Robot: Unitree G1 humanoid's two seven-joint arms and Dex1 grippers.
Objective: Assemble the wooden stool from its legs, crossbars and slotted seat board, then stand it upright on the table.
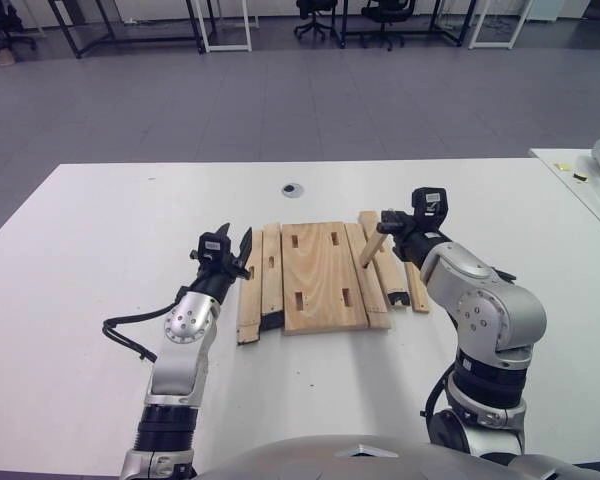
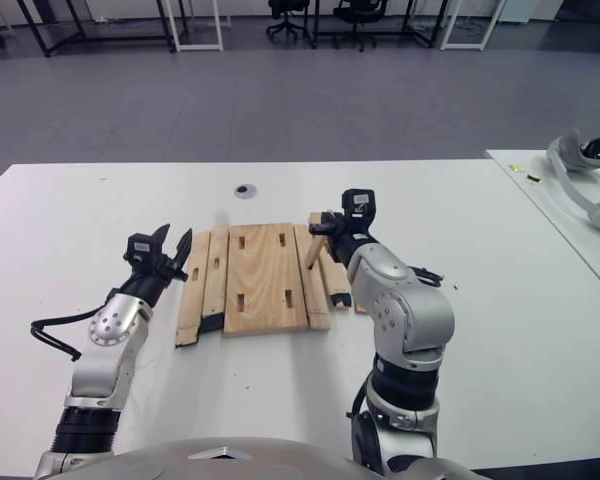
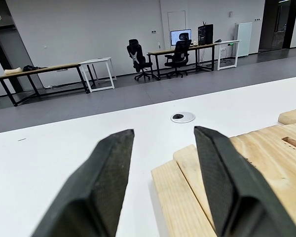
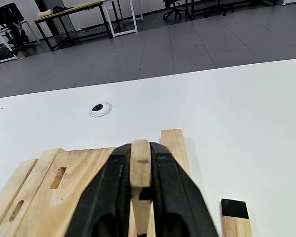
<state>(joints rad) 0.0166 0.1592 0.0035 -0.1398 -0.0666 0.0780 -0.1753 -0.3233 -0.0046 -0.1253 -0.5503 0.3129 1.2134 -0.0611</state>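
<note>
Flat on the white table [image 1: 100, 230], about midway across: the slotted seat board [image 1: 324, 300], pale wood with four rectangular slots cut through. Hard against its left edge, a pair of long legs [image 1: 271, 270] side by side, dark caps at the near ends. Against its right edge, more long strips [image 1: 385, 270], one capped in black at the near end, and just beyond them a short loose piece [image 1: 417, 290]. Right gripper [image 1: 383, 228] clamped tight on the upper end of a short crossbar [image 1: 371, 251], held tilted above the right-hand strips, lower end pointing down toward the strip next to the board; contact with the wood below impossible to judge. From the right wrist, both black fingers [image 4: 113, 187] pressed flat against the crossbar's two sides. Left gripper [image 1: 236, 242] part open, gripping nothing, poised at the far end of the left-hand legs; from the left wrist, one finger [image 3: 101, 187] over bare tabletop, the other over the leg ends. Farther back on the table, a round cable grommet [image 1: 293, 188]. Beyond the table, grey floor, desks and black office chairs [image 3: 138, 54].
</note>
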